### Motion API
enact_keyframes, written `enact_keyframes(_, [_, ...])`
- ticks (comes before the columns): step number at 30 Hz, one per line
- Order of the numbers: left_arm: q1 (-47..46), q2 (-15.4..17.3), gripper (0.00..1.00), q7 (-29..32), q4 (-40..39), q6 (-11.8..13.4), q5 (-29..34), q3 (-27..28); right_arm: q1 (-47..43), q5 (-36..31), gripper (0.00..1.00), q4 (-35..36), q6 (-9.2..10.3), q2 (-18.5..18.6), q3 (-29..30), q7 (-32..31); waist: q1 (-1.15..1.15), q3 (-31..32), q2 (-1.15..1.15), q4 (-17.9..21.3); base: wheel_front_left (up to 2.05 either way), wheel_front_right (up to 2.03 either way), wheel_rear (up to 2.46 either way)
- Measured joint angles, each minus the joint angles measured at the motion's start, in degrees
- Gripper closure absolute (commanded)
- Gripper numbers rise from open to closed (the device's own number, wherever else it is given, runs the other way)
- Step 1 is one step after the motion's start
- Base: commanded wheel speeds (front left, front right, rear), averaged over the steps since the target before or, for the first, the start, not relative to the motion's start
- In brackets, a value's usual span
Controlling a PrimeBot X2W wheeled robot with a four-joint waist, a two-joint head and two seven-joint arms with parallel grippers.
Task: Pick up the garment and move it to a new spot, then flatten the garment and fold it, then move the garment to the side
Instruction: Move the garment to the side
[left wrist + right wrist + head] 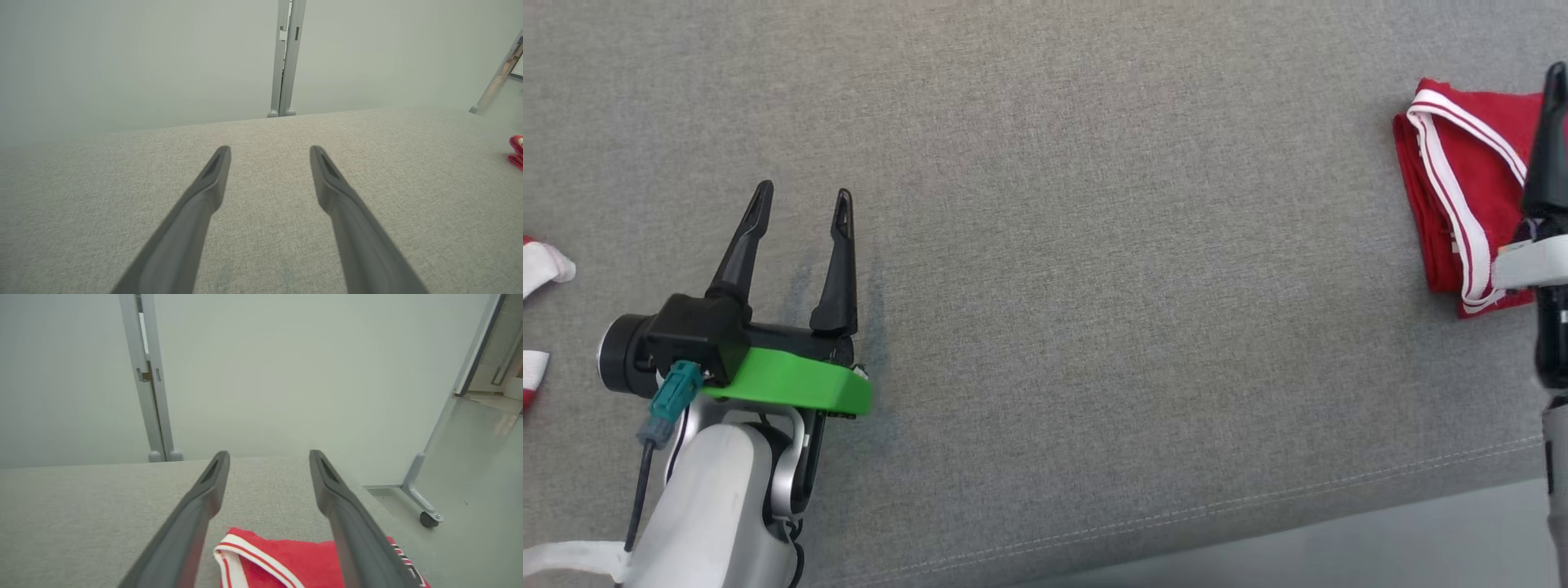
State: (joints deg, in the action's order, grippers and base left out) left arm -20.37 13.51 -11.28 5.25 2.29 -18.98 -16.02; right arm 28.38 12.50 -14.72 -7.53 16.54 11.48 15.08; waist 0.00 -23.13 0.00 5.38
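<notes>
The garment [1454,163] is red with white striped trim and lies folded at the far right of the grey fabric surface [1094,245]. In the right wrist view my right gripper [269,457] stands open just above the garment [286,559], its fingers spread over it with nothing gripped. One of its dark fingers [1553,122] rises at the head view's right edge, over the garment. My left gripper [803,193] is open and empty at the lower left, far from the garment. The left wrist view shows its gripper [269,149] over bare fabric, with the garment [517,151] small at the right edge.
Another red and white cloth [539,265] pokes in at the head view's left edge. The surface's stitched front edge [1258,498] runs along the bottom, with floor beyond. A grey partition post [286,61] stands behind the surface, and a wheeled leg [427,518] sits on the floor at right.
</notes>
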Motion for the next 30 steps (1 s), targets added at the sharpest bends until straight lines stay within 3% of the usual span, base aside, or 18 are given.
enact_keyframes(11, [3.25,-1.86,0.00,-2.25,1.37,0.97,-1.58,0.46,-11.54,-0.48,0.00,11.56,-0.01,-7.55,-9.89,-0.01,0.00,4.23,0.00,-5.02,0.00,0.00,0.00])
enact_keyframes(21, [6.64,-2.64,0.00,-2.92,2.11,1.03,-1.98,-0.16,-19.90,-3.57,0.00,13.67,0.00,-11.40,-10.38,-1.54,-0.01,9.93,0.00,-9.45,0.00,0.00,0.00])
enact_keyframes(30, [10.10,-2.56,0.00,-2.93,2.70,1.33,-2.25,-0.69,-25.97,-3.80,0.00,14.83,0.00,-12.56,-12.04,-3.04,-0.01,14.96,0.00,-10.55,0.00,0.00,0.00])
